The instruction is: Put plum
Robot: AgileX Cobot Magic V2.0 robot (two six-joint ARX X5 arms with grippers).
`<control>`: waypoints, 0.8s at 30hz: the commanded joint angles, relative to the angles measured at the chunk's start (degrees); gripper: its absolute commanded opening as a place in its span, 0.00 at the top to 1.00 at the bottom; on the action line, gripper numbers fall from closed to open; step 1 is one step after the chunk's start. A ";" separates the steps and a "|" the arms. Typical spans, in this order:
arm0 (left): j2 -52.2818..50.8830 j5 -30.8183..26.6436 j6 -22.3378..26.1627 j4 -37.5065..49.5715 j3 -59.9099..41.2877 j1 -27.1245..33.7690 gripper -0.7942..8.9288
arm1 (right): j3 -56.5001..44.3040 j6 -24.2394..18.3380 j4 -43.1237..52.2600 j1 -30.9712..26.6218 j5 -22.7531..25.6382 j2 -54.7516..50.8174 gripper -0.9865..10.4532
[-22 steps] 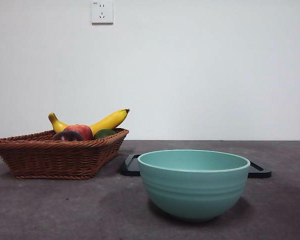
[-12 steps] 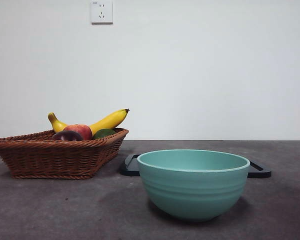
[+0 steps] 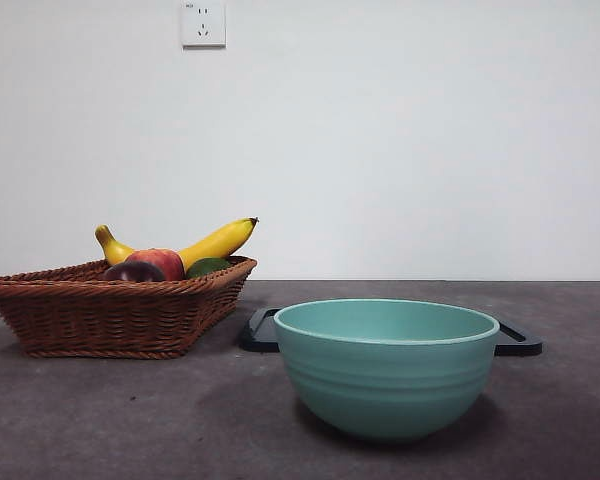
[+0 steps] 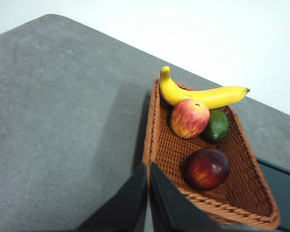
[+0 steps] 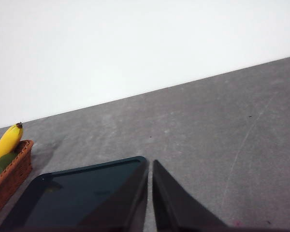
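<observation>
The plum [image 4: 207,168] is dark maroon and glossy and lies in the brown wicker basket [image 4: 241,203], near its front rim. In the front view only the plum's top [image 3: 133,272] shows above the basket's rim [image 3: 100,320]. My left gripper [image 4: 148,169] is shut and empty, hanging above the table well back from the basket and the plum. My right gripper [image 5: 150,166] is shut and empty, well short of the dark tray [image 5: 82,193]. Neither gripper shows in the front view.
The basket also holds a banana [image 3: 215,243], a red-and-yellow fruit [image 3: 160,263] and a green fruit [image 3: 209,267]. A teal bowl [image 3: 387,368] stands in front at the middle. The dark flat tray [image 3: 515,340] lies behind the bowl.
</observation>
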 commanded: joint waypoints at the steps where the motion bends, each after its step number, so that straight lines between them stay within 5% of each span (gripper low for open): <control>1: 3.39 1.55 1.68 -0.81 4.61 0.13 0.91 | 5.09 0.11 -2.03 -0.04 -0.52 3.17 0.91; 9: 17.64 10.12 10.58 -8.37 18.64 0.09 0.91 | 20.17 -3.74 -12.90 -0.02 -5.42 15.39 0.91; 24: 38.18 30.49 20.87 -26.71 40.89 -3.19 0.91 | 43.34 -16.50 -39.26 2.75 -23.06 36.24 0.91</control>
